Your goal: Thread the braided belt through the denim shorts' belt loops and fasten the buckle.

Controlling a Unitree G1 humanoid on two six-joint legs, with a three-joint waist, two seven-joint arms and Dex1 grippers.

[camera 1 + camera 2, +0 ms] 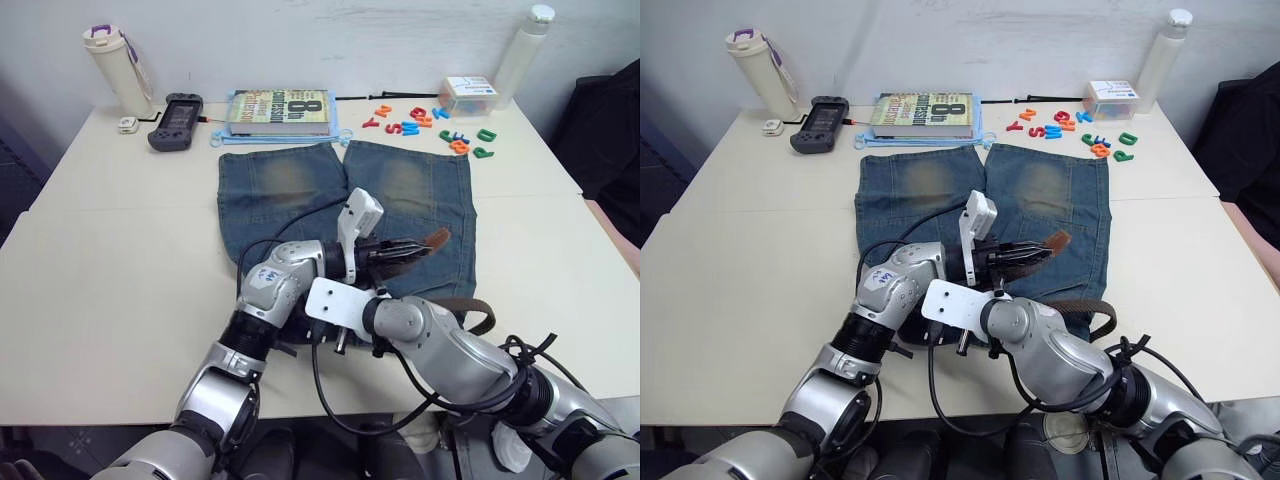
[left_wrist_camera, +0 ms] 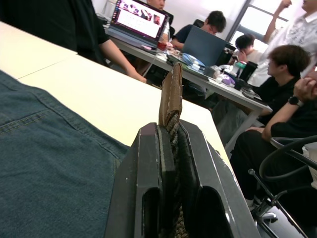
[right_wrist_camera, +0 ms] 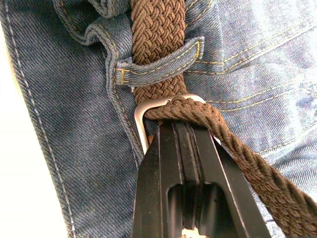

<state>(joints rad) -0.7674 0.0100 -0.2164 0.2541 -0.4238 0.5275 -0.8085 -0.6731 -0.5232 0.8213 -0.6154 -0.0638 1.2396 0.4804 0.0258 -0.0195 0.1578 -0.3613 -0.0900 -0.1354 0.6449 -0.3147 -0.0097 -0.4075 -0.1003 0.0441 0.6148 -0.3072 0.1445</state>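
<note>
The denim shorts (image 1: 400, 185) lie flat on the table with the waistband toward me. My left gripper (image 1: 415, 247) hovers over the right leg, shut on the braided belt near its tan leather tip (image 2: 171, 91), which sticks out past the fingers. From there the belt (image 1: 470, 305) runs back under the gripper to the buckle at the waistband. In the right wrist view the brown braid (image 3: 158, 25) passes under a belt loop (image 3: 158, 63) and through the silver buckle (image 3: 140, 115). My right gripper (image 3: 181, 126) is shut on the buckle there.
Behind the shorts lie a book (image 1: 278, 112), a black handheld device (image 1: 176, 120) and coloured plastic letters (image 1: 425, 122). A flask (image 1: 118, 68) stands back left, a white bottle (image 1: 522, 50) back right. Several people (image 2: 277, 69) sit at desks beyond the table.
</note>
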